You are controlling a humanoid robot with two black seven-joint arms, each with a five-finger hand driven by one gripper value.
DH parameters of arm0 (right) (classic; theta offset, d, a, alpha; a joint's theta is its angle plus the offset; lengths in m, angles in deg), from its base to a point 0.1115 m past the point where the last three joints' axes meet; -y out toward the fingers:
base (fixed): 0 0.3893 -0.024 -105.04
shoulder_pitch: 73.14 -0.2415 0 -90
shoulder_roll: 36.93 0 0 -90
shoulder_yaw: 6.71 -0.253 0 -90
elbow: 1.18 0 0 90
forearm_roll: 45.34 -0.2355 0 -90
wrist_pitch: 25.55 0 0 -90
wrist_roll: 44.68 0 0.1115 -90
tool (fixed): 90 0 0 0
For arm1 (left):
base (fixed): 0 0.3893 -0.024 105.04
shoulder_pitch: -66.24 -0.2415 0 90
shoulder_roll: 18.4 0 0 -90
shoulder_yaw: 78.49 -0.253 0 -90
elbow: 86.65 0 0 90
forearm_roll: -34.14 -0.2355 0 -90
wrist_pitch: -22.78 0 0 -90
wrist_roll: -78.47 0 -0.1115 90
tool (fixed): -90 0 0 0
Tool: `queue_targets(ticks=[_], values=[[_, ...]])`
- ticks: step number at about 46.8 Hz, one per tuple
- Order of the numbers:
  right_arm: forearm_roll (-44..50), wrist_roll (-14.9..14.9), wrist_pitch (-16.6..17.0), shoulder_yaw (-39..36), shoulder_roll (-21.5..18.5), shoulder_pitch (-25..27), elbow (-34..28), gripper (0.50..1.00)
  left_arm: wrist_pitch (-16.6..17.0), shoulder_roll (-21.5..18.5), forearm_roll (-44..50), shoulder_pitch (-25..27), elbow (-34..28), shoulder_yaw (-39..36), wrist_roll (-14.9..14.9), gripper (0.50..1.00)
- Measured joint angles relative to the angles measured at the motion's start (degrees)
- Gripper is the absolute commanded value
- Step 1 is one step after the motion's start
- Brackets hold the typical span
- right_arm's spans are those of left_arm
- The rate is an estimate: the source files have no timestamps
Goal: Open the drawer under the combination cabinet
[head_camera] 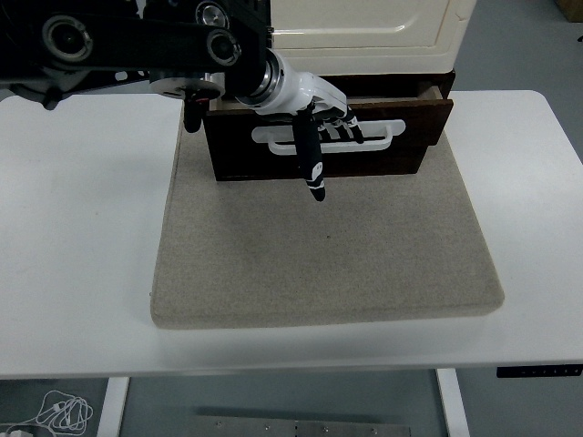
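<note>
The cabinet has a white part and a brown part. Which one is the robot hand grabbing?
The dark brown drawer at the bottom. The left hand hooks its white handle; the cream cabinet above is untouched.

There is a single head view, set high on the robot's side and looking forward and down over the white table. The table's near edge runs across the bottom of the picture, its far edge near the top. It stands far enough back to take in most of the table's width, floor showing beyond the right edge.
</note>
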Motion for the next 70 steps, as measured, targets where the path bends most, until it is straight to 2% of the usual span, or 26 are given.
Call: queue_targets(ticks=[47,70], values=[[0.0,0.0,0.0,0.0,0.0,0.0,0.0,0.926,-3.7,-0.2,0.0,0.3,-0.4,2.2,-0.1,1.0],[0.0,0.0,0.0,0.0,0.0,0.0,0.0,0.926,-7.4,-0.8,0.1,0.7,-0.4,3.6,-0.1,1.0]])
